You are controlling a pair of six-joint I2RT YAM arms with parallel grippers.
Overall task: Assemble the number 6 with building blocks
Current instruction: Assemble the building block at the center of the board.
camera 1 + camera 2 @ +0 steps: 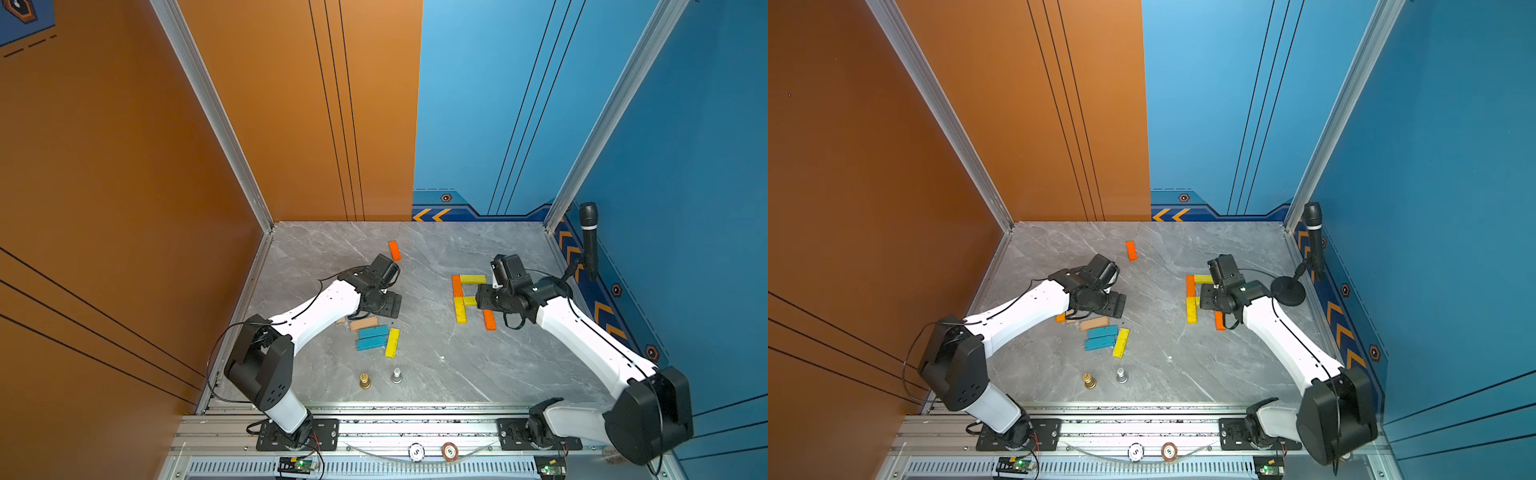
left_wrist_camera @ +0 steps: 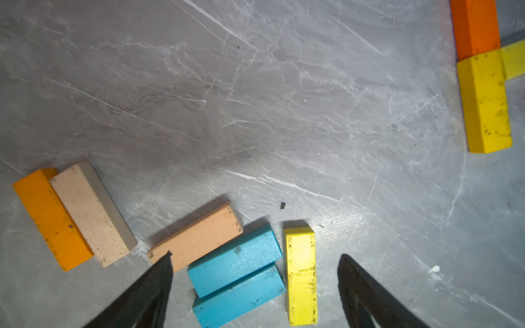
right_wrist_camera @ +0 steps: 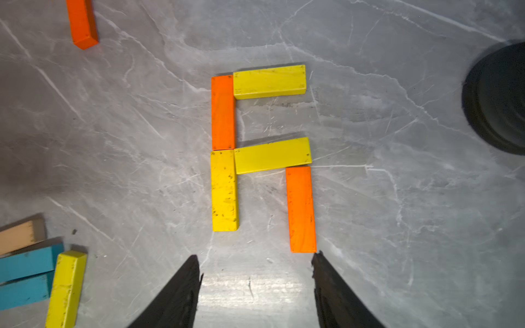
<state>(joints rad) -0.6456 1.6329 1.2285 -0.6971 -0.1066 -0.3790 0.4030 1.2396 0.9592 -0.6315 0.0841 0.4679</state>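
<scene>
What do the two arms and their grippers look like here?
Both the left arm and the right arm have white link shells, black joint housings and thin black cables looping outside. The left gripper and the right gripper have black, tapering jaws.

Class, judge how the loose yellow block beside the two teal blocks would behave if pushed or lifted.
The yellow block looks like rigid painted wood, so it probably won't bend. With flat faces and square edges, it should slide on the table, not roll.

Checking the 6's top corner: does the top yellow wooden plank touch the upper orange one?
Touching: the right wrist view shows the top yellow plank butting the upper orange plank, no gap.
</scene>
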